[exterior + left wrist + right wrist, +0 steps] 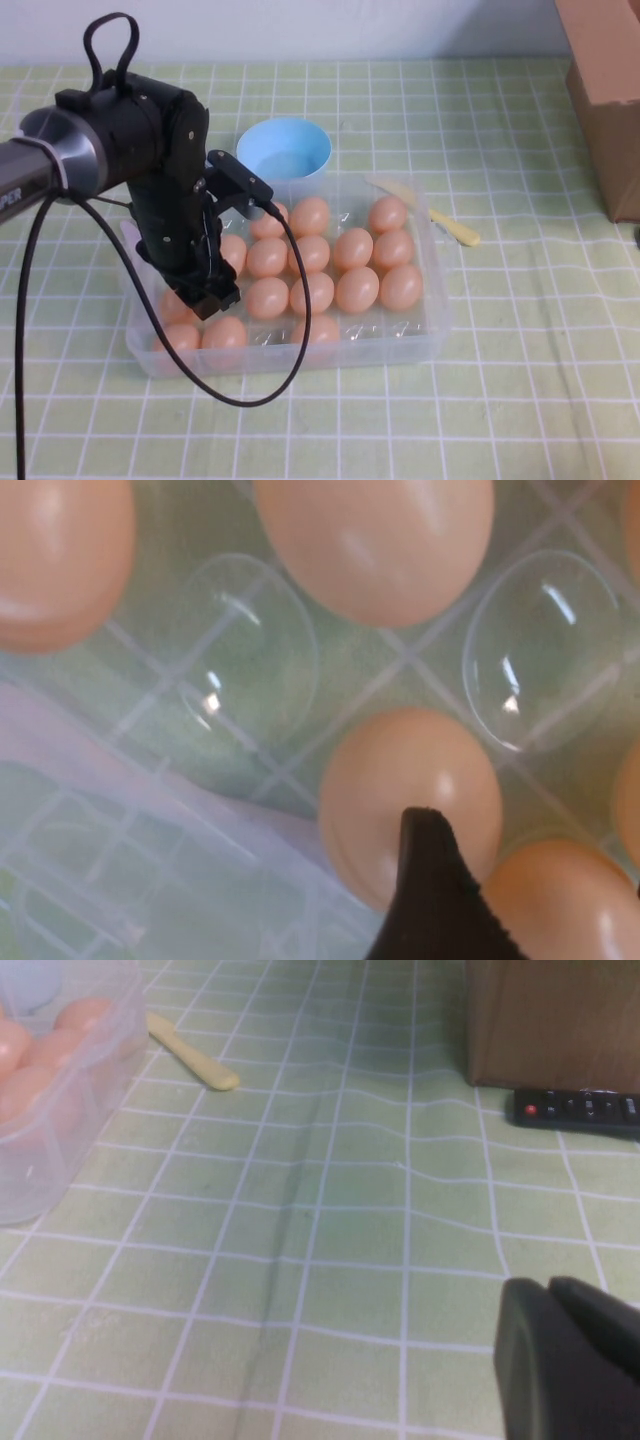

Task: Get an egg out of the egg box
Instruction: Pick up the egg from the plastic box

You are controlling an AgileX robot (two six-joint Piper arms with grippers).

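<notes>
The clear plastic egg box (436, 330) sits mid-table and holds several peach-orange eggs in moulded cups. My left gripper (208, 298) is lowered into the box's left part. In the left wrist view one black finger (432, 890) stands between two eggs. An egg (560, 905) lies between the jaws and another egg (395, 780) lies outside that finger. The jaws stand apart, and the second finger shows only at the frame's edge. My right gripper (575, 1360) is shut and empty, low over the cloth to the right of the box (60, 1110).
A light-blue bowl (284, 148) stands just behind the box. A yellow spatula (440, 222) lies at its far right corner. A brown cardboard box (610, 90) stands at the back right, with a black remote (575, 1110) beside it. Empty cups (250, 650) show in the egg box.
</notes>
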